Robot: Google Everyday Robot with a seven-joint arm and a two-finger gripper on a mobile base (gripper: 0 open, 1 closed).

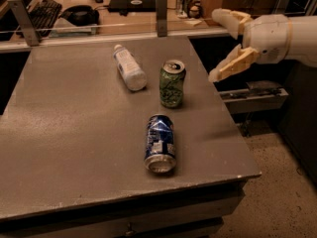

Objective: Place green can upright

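Note:
The green can stands upright on the grey table, right of centre, its silver top facing up. My gripper is open and empty. It hangs in the air to the right of the can, past the table's right edge, well apart from the can. One finger points up-left and the other finger points down-left.
A blue-and-white can lies on its side in front of the green can. A white plastic bottle lies on its side to the left of it. A rail with posts runs along the table's back edge. A desk with a keyboard is behind.

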